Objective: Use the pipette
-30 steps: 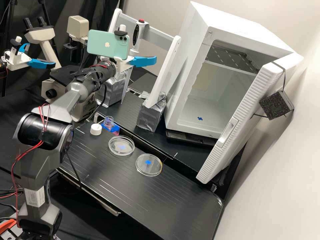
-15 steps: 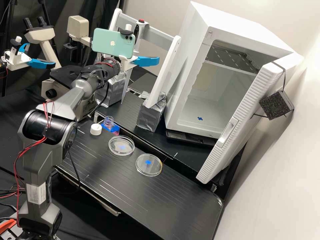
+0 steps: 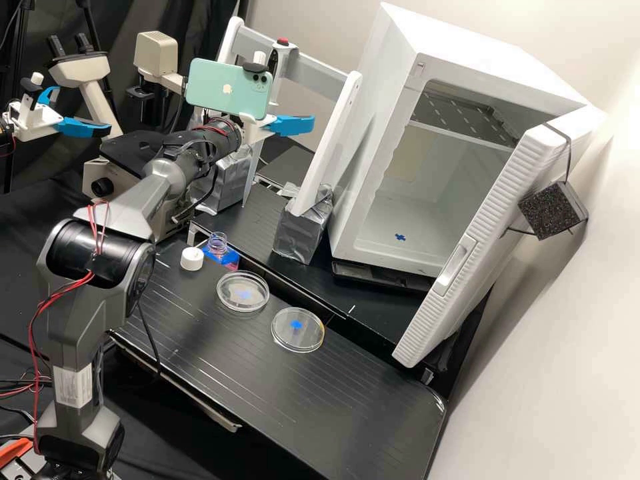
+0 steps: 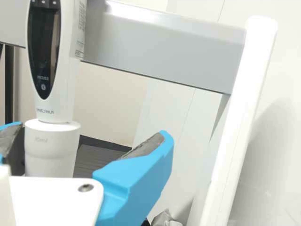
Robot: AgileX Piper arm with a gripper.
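Note:
The gripper (image 3: 292,125) is at the rack in the high view, below a mint-green phone mounted on the wrist. A white pipette (image 3: 283,52) with a red top hangs upright from the rack's grey bar, partly hidden behind the phone. In the wrist view the gripper (image 4: 89,134) stands open, with the lower white body of the pipette (image 4: 51,146) seen between its fingers, closer to one of them; contact cannot be told. An uncapped clear bottle (image 3: 218,245) sits in a blue holder beside a white cap (image 3: 192,259). Two clear dishes (image 3: 243,291) (image 3: 298,329) lie on the bench.
The rack's white upright (image 3: 328,143) stands on a silver-taped block (image 3: 301,230) close to the gripper. An open white incubator (image 3: 400,233) is on the right, its door (image 3: 493,240) swung outward. Behind the arm is a microscope (image 3: 80,70).
The arm and gripper have moved to the right in the high view, toward the rack, then shifted slightly back and down. Bottle, cap and dishes are unmoved.

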